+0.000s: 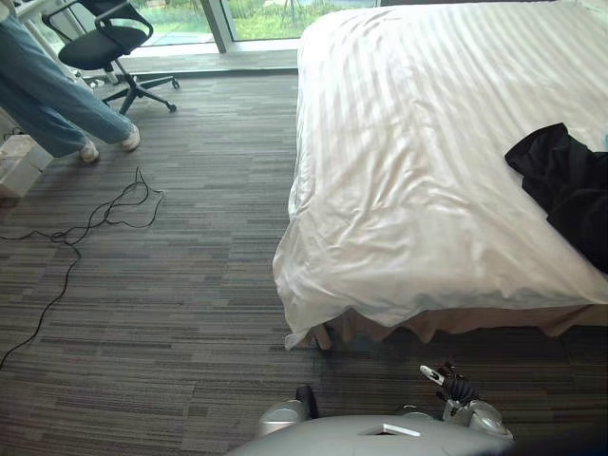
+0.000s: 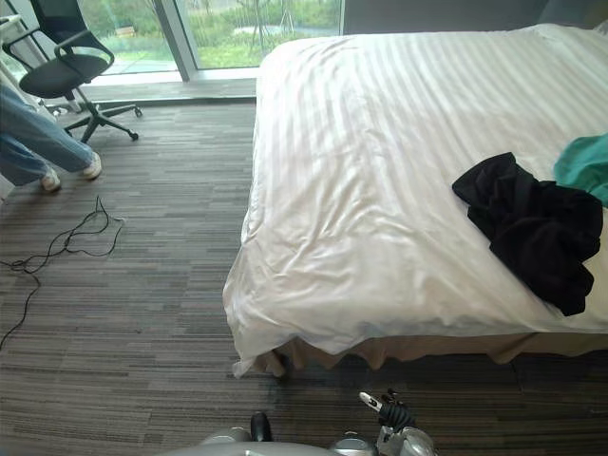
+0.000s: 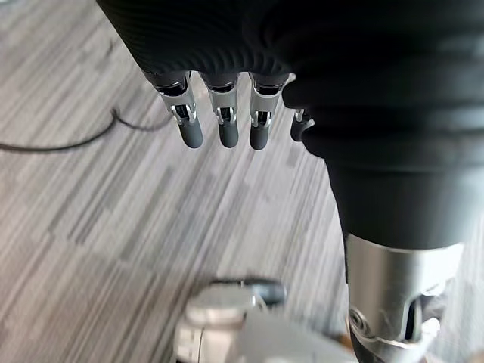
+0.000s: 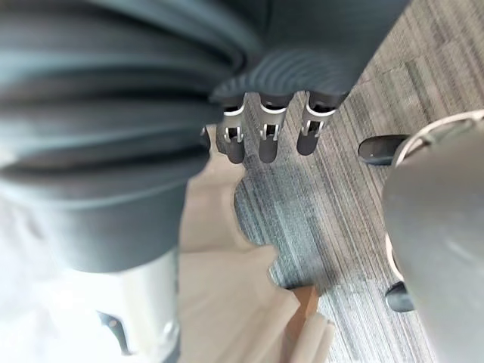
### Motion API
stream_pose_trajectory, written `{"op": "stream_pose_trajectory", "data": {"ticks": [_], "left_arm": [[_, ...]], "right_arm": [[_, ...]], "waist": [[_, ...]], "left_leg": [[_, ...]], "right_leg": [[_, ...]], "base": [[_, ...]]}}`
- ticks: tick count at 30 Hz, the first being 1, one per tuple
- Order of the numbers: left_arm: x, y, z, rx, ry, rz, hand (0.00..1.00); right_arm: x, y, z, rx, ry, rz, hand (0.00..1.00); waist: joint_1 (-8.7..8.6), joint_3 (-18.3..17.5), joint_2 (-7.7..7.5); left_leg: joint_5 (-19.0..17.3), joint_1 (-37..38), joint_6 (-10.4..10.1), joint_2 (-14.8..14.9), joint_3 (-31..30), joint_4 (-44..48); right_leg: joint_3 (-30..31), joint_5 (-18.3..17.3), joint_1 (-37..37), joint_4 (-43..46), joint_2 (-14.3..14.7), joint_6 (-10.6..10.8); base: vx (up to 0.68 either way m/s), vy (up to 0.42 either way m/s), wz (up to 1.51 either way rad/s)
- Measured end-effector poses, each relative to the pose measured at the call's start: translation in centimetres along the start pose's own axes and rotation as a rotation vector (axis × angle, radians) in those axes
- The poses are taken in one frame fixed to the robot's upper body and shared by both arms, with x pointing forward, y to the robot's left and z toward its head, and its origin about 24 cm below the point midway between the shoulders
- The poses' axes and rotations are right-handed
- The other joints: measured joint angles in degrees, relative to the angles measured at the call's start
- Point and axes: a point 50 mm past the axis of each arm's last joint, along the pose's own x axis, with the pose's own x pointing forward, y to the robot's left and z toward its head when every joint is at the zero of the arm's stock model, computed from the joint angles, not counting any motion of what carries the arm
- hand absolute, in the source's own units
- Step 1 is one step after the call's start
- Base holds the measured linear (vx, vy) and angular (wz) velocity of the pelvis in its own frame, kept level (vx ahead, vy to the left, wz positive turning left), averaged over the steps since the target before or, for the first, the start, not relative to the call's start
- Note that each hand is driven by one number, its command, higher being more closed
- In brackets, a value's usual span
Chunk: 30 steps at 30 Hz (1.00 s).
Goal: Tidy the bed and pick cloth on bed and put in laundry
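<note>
My left hand (image 3: 225,125), silver fingers with dark tips under a dark ribbed wrist cover, hangs pointing down. Its fingers are relaxed, nearly straight and side by side, empty, with the thumb tip (image 3: 299,127) just beside them. My right hand (image 4: 268,140), of the same silver and dark build, hangs the same way, fingers loose in a row and empty.

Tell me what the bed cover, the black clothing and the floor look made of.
Bed cover: woven cloth, likely cotton, white with faint satin stripes, softly creased.
Black clothing: soft matte fabric, crumpled in loose folds.
Floor: seemingly low-pile carpet, matte grey streaks.
</note>
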Motion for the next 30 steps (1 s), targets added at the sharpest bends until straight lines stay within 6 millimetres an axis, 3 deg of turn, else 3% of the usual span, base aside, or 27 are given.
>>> {"op": "stream_pose_trajectory", "data": {"ticks": [2,5,14,22,30], "left_arm": [[0.0,-1.5,0.8,0.018,-0.051,-0.067,0.00],[-0.1,-2.1,1.6,0.018,-0.099,-0.107,0.00],[0.0,-1.2,1.9,0.002,-0.106,-0.128,0.00],[0.1,-1.1,1.6,0.001,-0.074,-0.140,0.00],[0.2,-1.3,1.9,0.042,-0.055,-0.148,0.00]], "right_arm": [[0.0,0.1,-0.1,0.001,0.004,-0.001,0.00],[-0.1,0.1,-0.4,0.033,0.013,-0.014,0.00],[-0.2,1.5,-1.8,0.115,0.052,-0.011,0.00],[-0.1,1.8,-1.9,0.133,0.031,-0.021,0.00],[-0.1,1.8,-1.9,0.115,0.028,-0.031,0.00]], "waist": [[-0.23,-0.2,0.20],[-0.51,-0.3,0.19],[-0.08,-1.7,-2.24],[-0.15,-1.7,-2.31],[-0.22,-1.2,-2.46]], "left_leg": [[0.1,-0.3,-0.2,0.0,0.0,0.0],[0.0,-0.9,-0.1,0.0,0.1,0.0],[0.2,-0.8,0.3,-0.3,0.3,0.0],[0.6,2.7,-0.3,-0.9,0.6,0.0],[0.4,3.1,-0.8,0.3,1.2,-0.1]], "right_leg": [[0.0,0.3,-0.1,-0.6,0.1,0.5],[0.1,0.3,-0.4,-1.4,0.4,0.5],[0.5,2.1,0.2,-2.5,0.5,0.6],[0.1,1.8,4.1,-2.6,0.4,-0.2],[0.1,1.4,4.0,-2.4,1.1,-0.3]], "base": [[-0.15,0.024,-0.06],[-0.08,0.015,-0.03],[0.06,0.003,0.00],[0.08,-0.006,0.04],[-0.08,-0.016,-0.05]]}}
